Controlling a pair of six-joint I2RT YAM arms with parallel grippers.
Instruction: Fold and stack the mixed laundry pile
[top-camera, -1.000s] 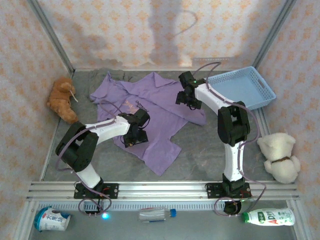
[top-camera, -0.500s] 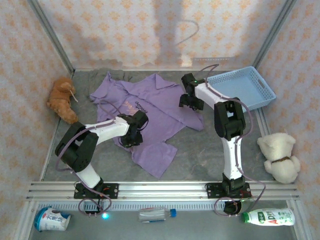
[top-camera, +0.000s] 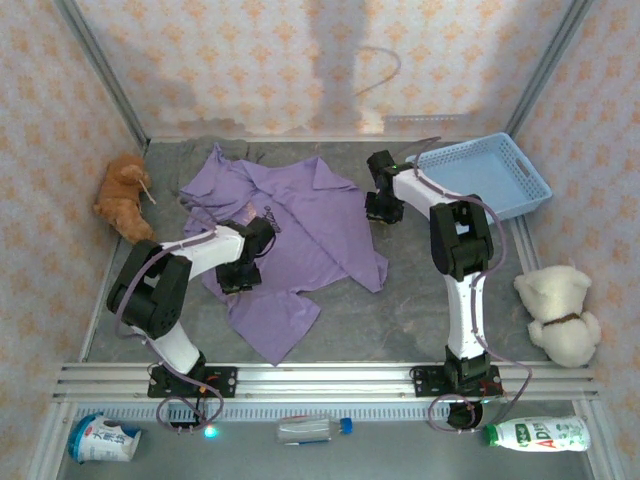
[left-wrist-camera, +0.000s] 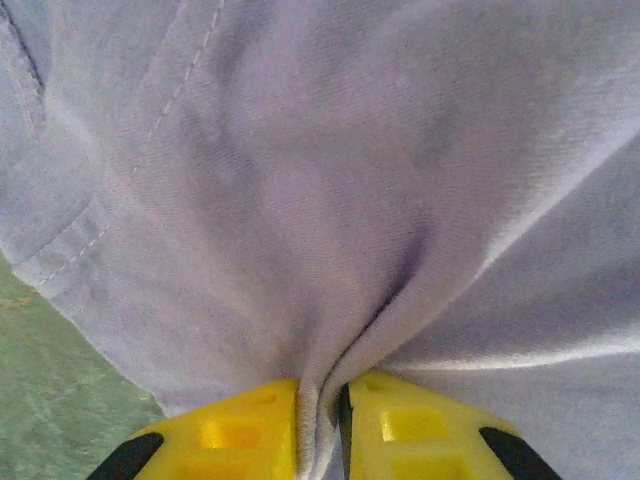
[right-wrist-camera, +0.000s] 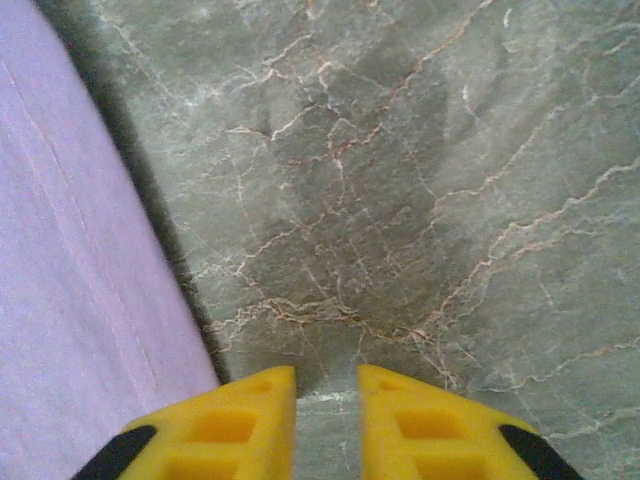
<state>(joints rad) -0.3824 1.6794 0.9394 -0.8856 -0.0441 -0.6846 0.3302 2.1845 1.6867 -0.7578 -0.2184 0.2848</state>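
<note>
Top view: the shirt (top-camera: 300, 230) lies rumpled mid-table, with the grey piece (top-camera: 205, 150) peeking out at its far left corner. My left gripper (top-camera: 238, 272) is down on the shirt's near-left part, and the right gripper (top-camera: 384, 208) is at its right edge.

Left wrist: yellow fingers (left-wrist-camera: 240, 430) pinch a ridge of shirt.

Right wrist: jaws nearly together with nothing between them, over bare table (right-wrist-camera: 400, 200). The shirt's edge is just left.
</note>
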